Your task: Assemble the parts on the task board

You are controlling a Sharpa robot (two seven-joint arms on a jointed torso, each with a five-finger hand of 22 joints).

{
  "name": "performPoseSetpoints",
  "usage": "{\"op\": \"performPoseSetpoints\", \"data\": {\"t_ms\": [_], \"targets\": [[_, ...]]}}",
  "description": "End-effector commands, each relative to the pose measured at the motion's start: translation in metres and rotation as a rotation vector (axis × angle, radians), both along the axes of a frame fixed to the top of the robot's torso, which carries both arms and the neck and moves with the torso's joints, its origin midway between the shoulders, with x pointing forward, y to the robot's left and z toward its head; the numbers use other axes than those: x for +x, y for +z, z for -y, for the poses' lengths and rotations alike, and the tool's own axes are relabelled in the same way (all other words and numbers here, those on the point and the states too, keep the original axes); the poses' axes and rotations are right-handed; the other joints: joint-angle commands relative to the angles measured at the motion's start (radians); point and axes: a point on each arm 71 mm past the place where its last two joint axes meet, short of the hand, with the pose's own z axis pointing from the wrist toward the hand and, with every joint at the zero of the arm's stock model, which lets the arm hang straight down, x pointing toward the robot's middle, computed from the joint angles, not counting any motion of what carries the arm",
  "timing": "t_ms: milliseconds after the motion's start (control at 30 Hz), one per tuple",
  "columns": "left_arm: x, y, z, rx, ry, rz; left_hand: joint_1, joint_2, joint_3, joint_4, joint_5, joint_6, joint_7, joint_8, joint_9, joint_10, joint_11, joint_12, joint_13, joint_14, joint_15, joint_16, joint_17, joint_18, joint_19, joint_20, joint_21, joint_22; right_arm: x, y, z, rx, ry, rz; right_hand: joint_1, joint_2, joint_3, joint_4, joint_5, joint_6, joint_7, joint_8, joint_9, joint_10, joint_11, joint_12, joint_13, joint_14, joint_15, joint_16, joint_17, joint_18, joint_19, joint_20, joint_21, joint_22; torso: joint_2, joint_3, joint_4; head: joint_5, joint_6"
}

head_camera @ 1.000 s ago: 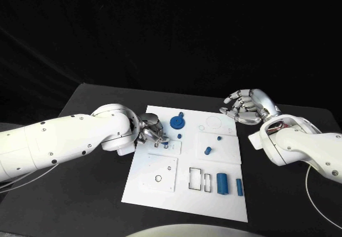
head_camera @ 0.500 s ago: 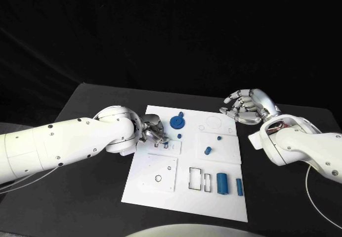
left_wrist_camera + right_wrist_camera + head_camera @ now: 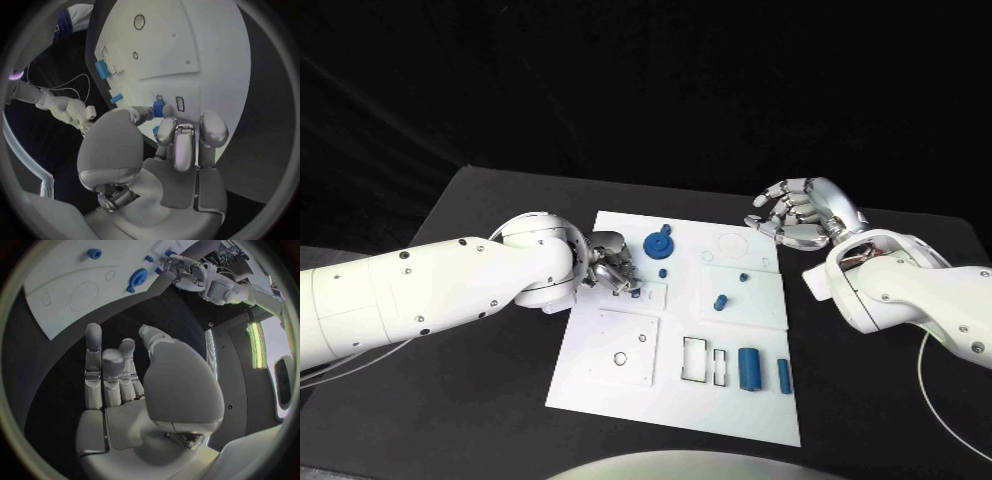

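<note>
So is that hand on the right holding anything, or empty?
Empty. The right hand hovers beside the task board, its fingers curled with nothing between them.

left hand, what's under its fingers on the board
Under the left hand sits the task board. In the left wrist view its fingertips pinch a small blue part beside a small rectangular slot. Whatever lies beneath the palm is covered.

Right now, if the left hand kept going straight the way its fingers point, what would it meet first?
The left hand holds a small blue part at its fingertips, aimed at the task board. Going straight on, that part would likely meet the white board surface by the small rectangular slot first; depth is unclear.
</note>
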Motion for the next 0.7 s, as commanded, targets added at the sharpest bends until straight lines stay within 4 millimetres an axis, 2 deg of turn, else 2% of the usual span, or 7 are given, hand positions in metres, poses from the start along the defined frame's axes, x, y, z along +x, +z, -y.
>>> {"op": "performPoseSetpoints", "data": {"t_ms": [33,700], "targets": [[-0.0024,-0.0013,0.0027,0.025,-0.033,-0.018,-0.011,-0.003,0.211,-0.204,0.007,0.008,-0.002,0.004,0.002,0.01,-0.001,0.006,0.002,0.075,-0.008,0.0,0.138,-0.012,0.007,0.001,0.005,0.002,-0.0006,0.0004,-0.0015,-0.003,0.015,0.005,-0.003,-0.005,0.006,0.003,0.001,-0.007,-0.001,0.004,-0.002,-0.006,0.001,-0.006,-0.001,-0.007,-0.003,-0.002,-0.001,0.019,-0.005,0.003,-0.006,-0.002,0.0,-0.0003,0.0005,0.0,-0.001],[-0.0034,-0.0015,0.0059,0.027,-0.043,-0.022,-0.021,-0.007,0.217,-0.207,0.007,0.012,-0.004,0.006,0.005,0.015,-0.003,0.008,0.006,0.075,-0.009,-0.001,0.138,-0.012,0.007,0.0,0.005,0.002,-0.0007,0.0003,-0.0016,0.001,0.017,0.002,-0.004,-0.004,0.007,0.003,0.001,-0.007,0.0,0.005,-0.002,-0.006,0.002,-0.006,-0.002,-0.007,-0.003,-0.003,0.0,0.019,-0.004,0.003,-0.008,-0.003,0.001,-0.0007,0.0003,-0.001,-0.004]]}}
